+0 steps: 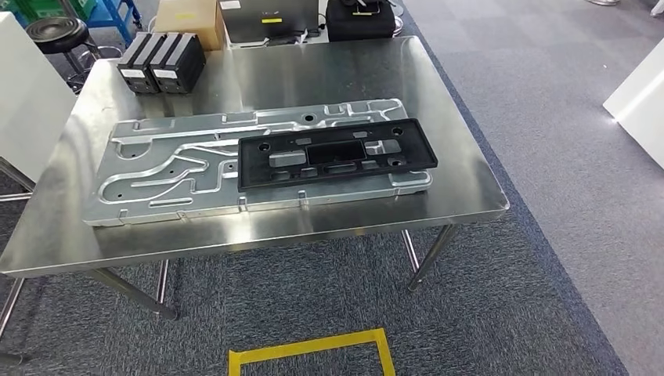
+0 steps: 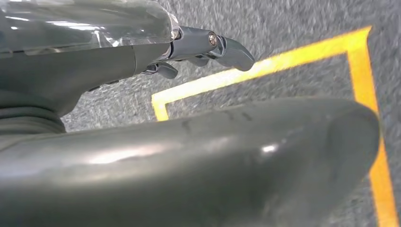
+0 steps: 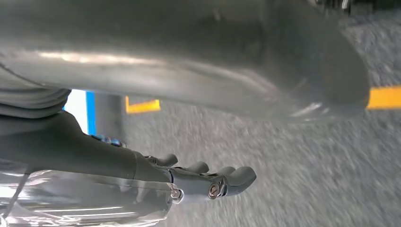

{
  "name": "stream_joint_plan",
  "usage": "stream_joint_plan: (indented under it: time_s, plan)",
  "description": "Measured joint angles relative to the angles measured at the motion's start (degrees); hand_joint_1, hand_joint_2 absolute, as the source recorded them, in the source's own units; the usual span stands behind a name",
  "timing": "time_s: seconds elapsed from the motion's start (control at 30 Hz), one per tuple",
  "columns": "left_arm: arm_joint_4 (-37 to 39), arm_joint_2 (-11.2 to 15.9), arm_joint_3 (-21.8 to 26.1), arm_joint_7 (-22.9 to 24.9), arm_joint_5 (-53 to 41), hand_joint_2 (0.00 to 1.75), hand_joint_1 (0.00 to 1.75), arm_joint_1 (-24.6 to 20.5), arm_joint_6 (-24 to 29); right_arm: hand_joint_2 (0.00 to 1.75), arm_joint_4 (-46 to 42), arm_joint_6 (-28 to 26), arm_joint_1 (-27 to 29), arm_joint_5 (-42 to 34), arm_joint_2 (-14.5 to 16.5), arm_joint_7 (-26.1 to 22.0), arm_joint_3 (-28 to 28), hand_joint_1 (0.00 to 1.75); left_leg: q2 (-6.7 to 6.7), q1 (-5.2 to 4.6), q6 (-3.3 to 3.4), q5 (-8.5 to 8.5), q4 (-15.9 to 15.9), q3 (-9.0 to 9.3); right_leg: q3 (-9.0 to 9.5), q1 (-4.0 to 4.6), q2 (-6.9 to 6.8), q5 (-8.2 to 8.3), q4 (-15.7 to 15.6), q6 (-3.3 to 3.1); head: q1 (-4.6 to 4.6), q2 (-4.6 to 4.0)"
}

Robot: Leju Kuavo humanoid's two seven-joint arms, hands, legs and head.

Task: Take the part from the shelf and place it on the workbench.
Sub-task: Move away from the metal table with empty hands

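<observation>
A: Yellow tape square point(image 1: 312, 354) on the carpet, nearest us, w/ the workbench point(image 1: 70, 227) right behind it. Going L to R on the bench: two dark boxes point(image 1: 160, 61) at the far left corner, then a long silver plate point(image 1: 172, 168) across the middle, then the black part point(image 1: 337, 153) lying flat on the plate's right half.

B: Hands?

A: Both hanging low over the carpet. Left hand point(image 2: 198, 47) — fingers loosely extended, holding nothing, yellow tape under it. Right hand point(image 3: 208, 177) same: fingers slack and apart, nothing in them.

B: So how far along?

A: Looks finished, or nearly. If that black frame is the part meant, it's already on the bench, resting on the plate, both hands off it. Nothing obvious left except maybe stepping away. That's a judgement, tho — can't confirm which piece came off the shelf.

B: Blind spots?

A: Plenty. No shelf to be seen from the head cam. Wrist views are mostly thumb and cover, blurred carpet beyond. Stool point(image 1: 56, 33), a cardboard box point(image 1: 188, 19) and a black case point(image 1: 360, 19) past the bench are cut by the frame edge. White object point(image 1: 638, 98) far right — can't tell what.
</observation>
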Motion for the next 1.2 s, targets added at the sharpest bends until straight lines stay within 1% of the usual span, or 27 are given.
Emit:
stream_joint_plan:
  time_s: [0.03,0.13,0.17,0.2,0.27,0.3,0.33,0.37,0.43,0.5,0.53,0.57,0.63,0.67,0.7,0.73,0.8,0.83,0.87,0.9,0.93,0.97,1.0,1.07,1.13,1.17,1.2]
  plan:
    - [0.0,-0.2,-0.8,0.2,0.0,0.0,0.0,-0.1,-0.1,0.0,0.2,0.9,0.0,-0.2,0.0,0.7,0.0,0.0,0.03,-0.01,-0.33,0.36,0.2,-0.3,1.4,0.2,0.03,-0.6,-2.4,-0.36,0.0,0.0]
    - [0.0,-0.6,-3.2,0.2,0.0,0.0,0.0,-0.3,-0.7,0.0,0.9,2.6,0.0,-0.7,0.4,2.3,0.0,0.0,-0.01,0.18,-1.37,0.77,0.5,-0.94,0.86,0.39,-0.14,0.16,-3.4,-1.52,0.01,0.0]
    - [0.0,-0.7,-3.9,0.2,0.0,0.0,0.0,-0.3,-0.8,0.0,1.0,2.7,0.0,-0.7,0.5,2.6,0.0,0.0,-0.07,0.29,-1.69,-0.41,1.3,-1.36,0.36,0.31,-0.24,0.75,-3.5,-1.93,0.01,0.0]
    - [0.0,-0.7,-4.5,0.2,0.0,0.0,0.0,-0.2,-1.0,0.0,1.2,2.7,0.0,-0.8,0.7,2.8,0.0,0.0,-0.12,0.41,-1.96,-2.67,3.2,-2.03,-0.29,0.26,-0.33,1.4,-3.6,-2.31,0.01,0.0]
    - [-0.1,-0.8,-5.3,0.1,-0.1,0.0,0.0,-0.2,-1.1,0.0,1.3,2.7,0.0,-0.8,0.7,3.0,0.0,0.0,-0.14,0.62,-2.32,-8.62,9.5,-3.65,-1.86,0.39,-0.4,2.62,-3.6,-2.73,0.01,0.0]
    - [-0.1,-0.9,-5.6,0.2,-0.1,0.0,0.0,-0.3,-1.2,0.0,1.4,2.7,0.0,-0.9,0.8,3.0,0.0,0.0,-0.14,0.66,-2.43,-10.63,12.9,-4.18,-2.78,0.47,-0.45,3.27,-3.5,-2.78,0.01,0.0]
    - [-0.1,-0.8,-5.9,0.2,-0.1,0.0,0.0,-0.4,-1.3,0.0,1.5,2.7,0.0,-1.0,0.8,3.0,0.0,0.0,-0.14,0.66,-2.51,-11.14,15.3,-4.15,-3.78,0.51,-0.49,3.92,-3.3,-2.75,0.01,0.0]
    - [-0.1,-0.8,-6.3,0.3,-0.1,0.0,0.0,-0.5,-1.5,0.0,1.6,2.6,0.0,-1.1,0.9,2.7,0.0,0.0,-0.14,0.66,-2.54,-10.29,16.2,-3.4,-4.83,0.53,-0.52,4.52,-3.1,-2.67,0.01,0.0]
    - [-0.1,-0.6,-7.1,0.5,-0.1,0.0,0.0,-0.8,-1.8,0.0,1.7,2.3,0.0,-1.5,1.2,1.6,-0.1,0.0,-0.15,0.69,-2.46,-6.72,12.0,1.04,-6.97,0.5,-0.52,5.65,-2.3,-2.36,0.0,0.0]
    - [-0.1,-0.2,-8.1,0.8,-0.1,0.0,0.0,-1.2,-1.9,0.0,1.8,2.3,-0.2,-1.6,1.5,0.7,-0.2,0.0,-0.2,0.53,-2.02,-6.41,3.4,7.38,-8.49,0.6,-0.52,6.59,-1.5,-1.84,-0.01,0.0]
    - [-0.1,0.0,-8.5,0.9,-0.1,0.0,0.0,-1.3,-1.8,0.0,2.0,2.4,-0.3,-1.6,1.6,0.7,-0.2,0.0,-0.23,0.41,-1.69,-7.14,0.3,9.35,-8.78,0.63,-0.54,7.05,-1.3,-1.54,0.0,0.0]
    - [-0.1,0.1,-8.8,1.1,-0.1,0.0,0.0,-1.3,-1.8,0.0,2.1,2.5,-0.4,-1.6,1.6,1.0,-0.2,0.0,-0.25,0.25,-1.31,-7.81,-1.5,10.31,-8.91,0.61,-0.58,7.53,-1.2,-1.23,0.0,0.0]
    - [-0.1,0.4,-9.4,1.3,-0.1,0.0,0.0,-1.2,-1.7,0.0,2.3,2.8,-0.4,-1.5,1.7,1.8,-0.2,0.0,-0.16,0.22,-0.46,-7.13,-1.8,9.74,-9.02,0.47,-0.57,8.4,-1.4,-0.55,0.01,0.0]
    - [-0.1,0.5,-9.6,1.3,-0.1,0.0,0.0,-1.2,-1.7,0.0,2.3,2.8,-0.4,-1.5,1.8,2.1,-0.2,0.0,-0.06,0.27,0.0,-6.5,-1.8,9.22,-9.32,0.38,-0.47,7.85,-1.1,-0.22,0.01,0.0]
    - [-0.1,0.5,-9.9,1.3,-0.1,0.0,0.0,-1.2,-1.7,0.0,2.4,2.8,-0.4,-1.5,1.8,2.3,-0.2,0.0,0.06,0.35,0.46,-5.74,-1.9,8.52,-9.83,0.31,-0.35,6.01,0.1,0.07,0.01,0.0]
    - [-0.1,0.6,-10.1,1.3,-0.1,0.0,0.0,-1.2,-1.7,0.0,2.5,2.8,-0.3,-1.4,1.8,2.4,-0.2,0.0,0.16,0.41,0.8,-4.97,-2.0,7.71,-10.54,0.18,-0.23,3.13,2.4,0.3,0.01,0.0]
    - [-0.1,0.8,-10.3,1.3,-0.1,0.0,0.0,-1.1,-1.7,0.0,2.7,2.8,-0.3,-1.4,1.9,2.4,-0.2,0.0,0.22,0.24,1.16,-3.6,-1.9,5.9,-12.01,0.02,-0.17,-2.75,9.4,0.67,0.01,0.0]
    - [-0.1,0.8,-10.4,1.3,-0.1,0.0,0.0,-1.1,-1.7,0.0,2.7,2.8,-0.3,-1.4,1.9,2.4,-0.2,0.0,0.25,0.15,1.16,-2.91,-1.8,4.94,-12.3,-0.04,-0.17,-3.75,12.6,0.81,0.01,0.0]
    - [-0.1,0.9,-10.4,1.3,0.0,0.0,0.0,-1.1,-1.7,0.0,2.8,2.8,-0.4,-1.4,1.9,2.5,-0.2,0.0,0.28,0.06,1.1,-2.25,-1.6,3.94,-11.92,-0.07,-0.17,-3.22,14.5,0.86,0.01,0.0]
    - [-0.1,0.9,-10.5,1.3,0.0,0.0,0.0,-1.1,-1.7,0.0,2.8,2.8,-0.4,-1.4,2.0,2.5,-0.2,0.0,0.31,0.0,1.01,-1.62,-1.3,2.89,-10.71,-0.07,-0.17,-1.64,14.6,0.81,0.01,0.0]
    - [-0.1,0.9,-10.6,1.3,0.0,0.0,0.0,-1.1,-1.7,0.0,2.8,2.8,-0.4,-1.4,2.0,2.5,-0.2,0.0,0.32,-0.04,0.9,-1.06,-1.0,1.91,-8.51,-0.04,-0.17,0.19,12.7,0.62,0.01,0.0]
    - [-0.1,0.9,-10.7,1.3,0.0,0.0,0.0,-1.1,-1.7,0.0,2.8,2.8,-0.5,-1.4,2.0,2.5,-0.2,0.0,0.31,-0.07,0.75,-0.58,-0.7,1.07,-5.26,0.06,-0.16,1.09,8.9,0.27,0.01,0.0]
    - [-0.1,0.9,-10.7,1.3,0.0,0.0,0.0,-1.1,-1.7,0.0,2.8,2.8,-0.5,-1.4,2.0,2.5,-0.2,0.0,0.28,-0.14,0.56,-0.15,-0.3,0.4,-1.79,0.22,-0.16,0.89,4.1,-0.11,0.0,0.0]
    - [-0.1,0.9,-10.8,1.3,0.0,0.0,0.0,-1.1,-1.7,0.0,2.8,2.8,-0.7,-1.4,2.0,2.5,-0.2,0.0,0.31,-0.17,-0.01,0.76,0.0,-0.37,2.89,0.6,-0.15,-0.87,-3.1,-0.68,-0.01,0.0]
    - [-0.1,0.9,-10.9,1.3,0.0,0.0,0.0,-1.1,-1.7,0.0,2.9,2.8,-0.8,-1.4,2.0,2.4,-0.2,0.0,0.37,-0.09,-0.71,1.81,0.0,-0.83,3.09,0.79,-0.16,-0.94,-4.8,-1.13,-0.01,0.0]
    - [-0.1,1.0,-11.0,1.3,0.0,0.0,0.0,-1.1,-1.7,0.0,2.9,2.8,-0.8,-1.4,2.1,2.4,-0.2,0.0,0.25,0.01,-1.03,1.64,0.2,-1.16,2.58,0.74,-0.31,-0.32,-4.9,-1.48,-0.01,0.0]
    - [-0.1,1.1,-11.1,1.3,0.0,0.0,0.0,-1.0,-1.7,0.0,3.0,2.8,-0.7,-1.4,2.2,2.4,-0.2,0.0,0.11,0.08,-1.32,0.48,1.0,-1.62,1.96,0.62,-0.46,0.38,-5.0,-1.89,0.0,0.0]
